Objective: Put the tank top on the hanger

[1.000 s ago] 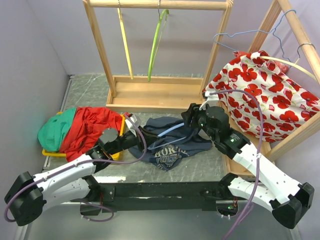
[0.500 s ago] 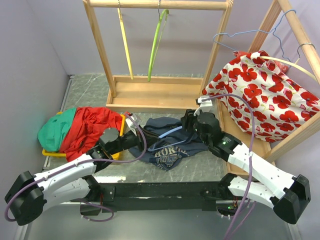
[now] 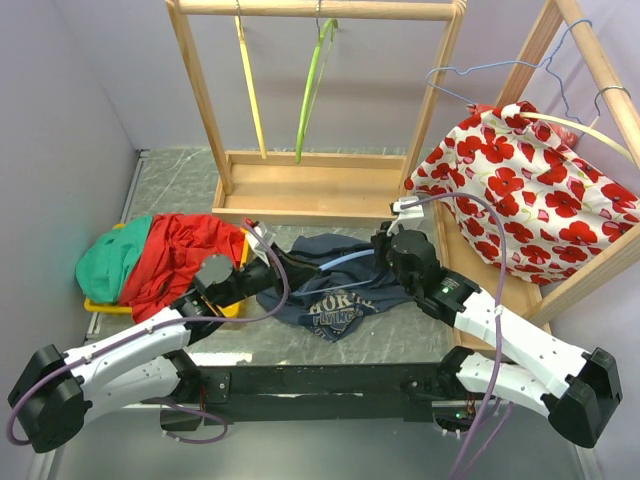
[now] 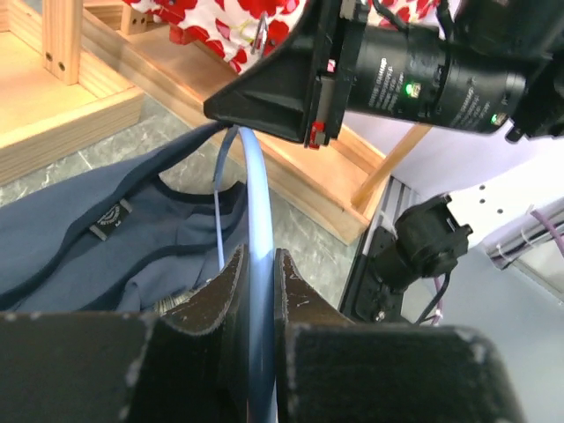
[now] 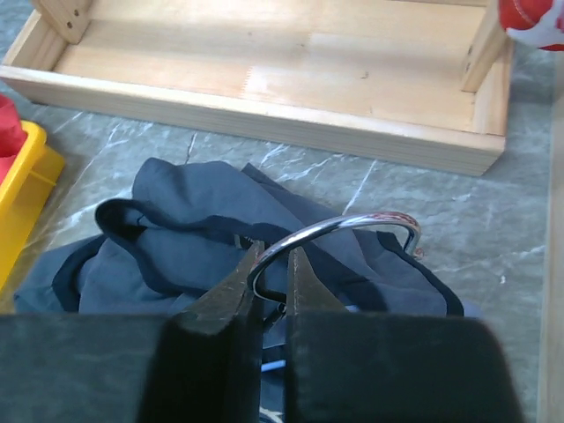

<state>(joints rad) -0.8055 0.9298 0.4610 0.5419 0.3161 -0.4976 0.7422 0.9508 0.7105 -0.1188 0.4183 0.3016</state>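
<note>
Blue hanger [image 4: 255, 194] lay left-to-right across the tank top [image 3: 335, 300], middle of the table [image 3: 180, 185]; your left gripper [image 4: 258, 260] pinched its bar tight, your right gripper [image 5: 271, 264] sat clamped on the hook [image 5: 352, 225].

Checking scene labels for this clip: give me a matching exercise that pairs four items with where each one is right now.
Things:
1. dark navy tank top
2. thin light blue plastic hanger
3. lime green hanger
4. red garment

Places:
A. hanging from the wooden rack's top rail
B. heaped on the yellow bin
C. crumpled on the marble table
D. clamped by both the left gripper and the right gripper

Pairs: 1-C, 2-D, 3-A, 4-B
</note>
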